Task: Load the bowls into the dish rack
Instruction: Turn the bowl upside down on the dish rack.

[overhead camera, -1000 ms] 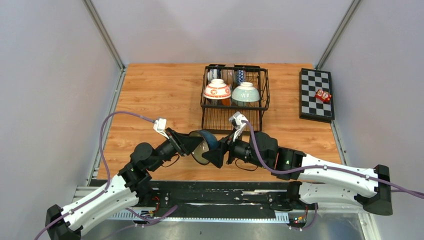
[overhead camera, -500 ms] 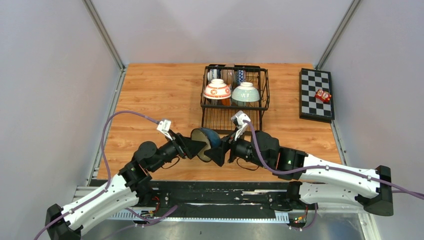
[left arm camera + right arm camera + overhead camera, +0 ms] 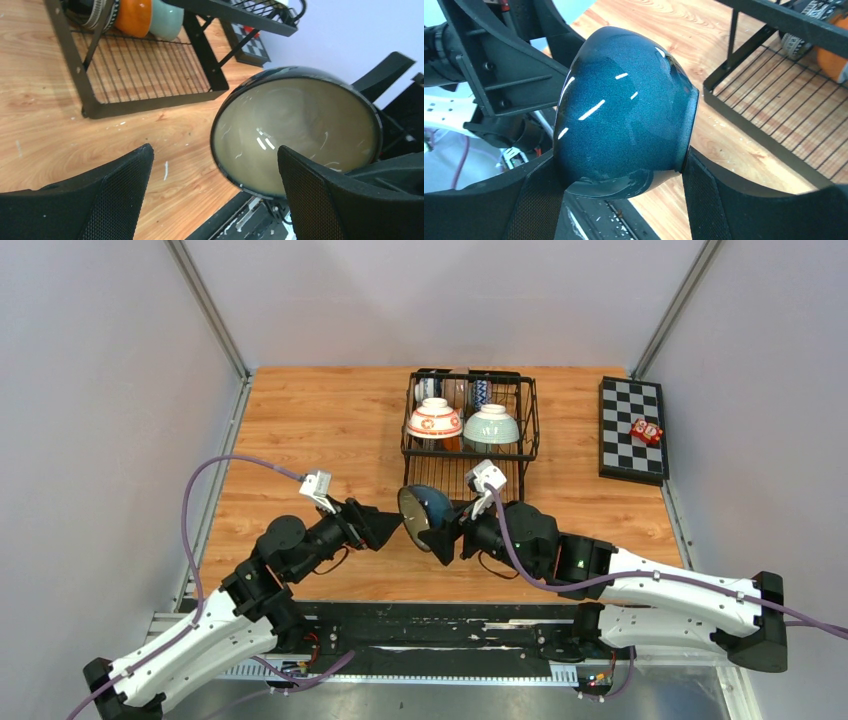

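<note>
A dark blue bowl [image 3: 421, 512] with a pale inside [image 3: 295, 132] hangs on its side above the table, just in front of the dish rack [image 3: 468, 445]. My right gripper [image 3: 441, 531] is shut on it, a finger on each side of its glossy outer wall [image 3: 624, 125]. My left gripper [image 3: 388, 528] is open a little to the bowl's left, its jaws wide with nothing between them. On the rack's raised basket a red-patterned bowl [image 3: 434, 420] and a pale green bowl [image 3: 491, 425] sit upside down. Blue-and-white bowls [image 3: 481, 390] stand behind them.
A flat checkered board [image 3: 632, 430] with a small red object [image 3: 646, 431] lies at the far right. The rack's lower wire tray [image 3: 145, 65] is bare at the front, with an orange bowl [image 3: 132, 17] further back. Grey walls close in both sides.
My left gripper opened, let go of the dark blue bowl and stayed close beside it. My right gripper kept the bowl and moved it slightly towards the rack.
</note>
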Controlling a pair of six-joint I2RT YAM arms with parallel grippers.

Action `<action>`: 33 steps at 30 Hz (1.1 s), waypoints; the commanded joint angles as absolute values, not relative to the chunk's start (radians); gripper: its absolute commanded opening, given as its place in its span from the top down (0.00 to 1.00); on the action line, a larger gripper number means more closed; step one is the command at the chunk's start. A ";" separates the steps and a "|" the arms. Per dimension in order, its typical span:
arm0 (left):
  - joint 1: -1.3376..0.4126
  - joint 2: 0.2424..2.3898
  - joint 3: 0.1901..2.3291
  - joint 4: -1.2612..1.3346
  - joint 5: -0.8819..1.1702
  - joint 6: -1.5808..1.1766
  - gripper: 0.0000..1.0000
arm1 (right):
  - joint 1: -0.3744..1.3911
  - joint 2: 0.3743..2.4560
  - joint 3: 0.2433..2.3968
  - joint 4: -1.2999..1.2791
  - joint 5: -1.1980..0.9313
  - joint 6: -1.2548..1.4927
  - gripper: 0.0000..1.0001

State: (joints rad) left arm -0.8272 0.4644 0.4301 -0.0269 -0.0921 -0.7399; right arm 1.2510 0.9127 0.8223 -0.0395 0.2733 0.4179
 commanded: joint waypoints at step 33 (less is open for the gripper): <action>-0.830 0.333 0.647 -0.509 -0.264 -0.502 0.06 | 1.249 1.247 1.052 -0.192 0.622 -0.322 0.98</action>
State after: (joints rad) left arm -0.8272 0.3496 0.6125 -0.4561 -0.2527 -0.5556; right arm 1.2507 1.2186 0.9894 -0.2211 0.5198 -0.1684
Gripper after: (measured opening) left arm 0.944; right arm 0.755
